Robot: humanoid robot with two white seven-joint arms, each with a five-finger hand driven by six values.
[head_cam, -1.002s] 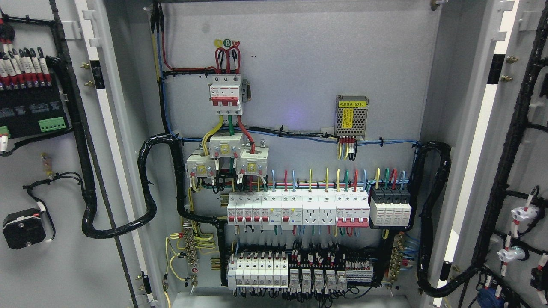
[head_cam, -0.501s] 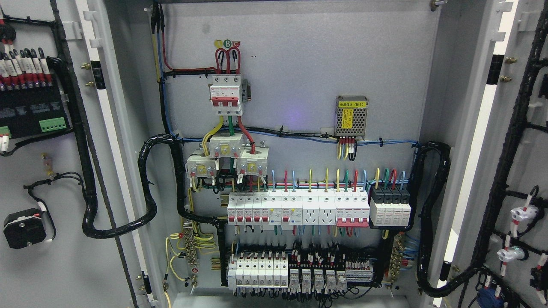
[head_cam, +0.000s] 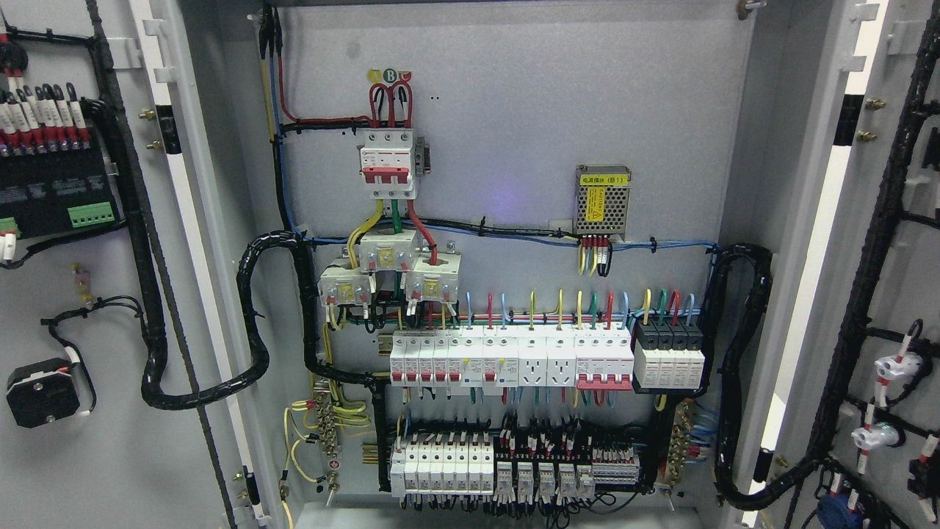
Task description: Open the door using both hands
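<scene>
Gaping grey metal doors (head_cam: 110, 455), ribbed cable conduit (head_cam: 253, 323)

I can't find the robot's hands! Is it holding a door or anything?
No hand shows in the picture, so no hold can be seen. The left door and right door stand wide open.

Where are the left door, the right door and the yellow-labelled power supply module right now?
left door (head_cam: 103, 455), head view, on bare inner panel near its lower part.
right door (head_cam: 907, 294), head view, on grey inner panel between cable runs.
power supply module (head_cam: 604, 202), head view, on its perforated metal cover.
</scene>
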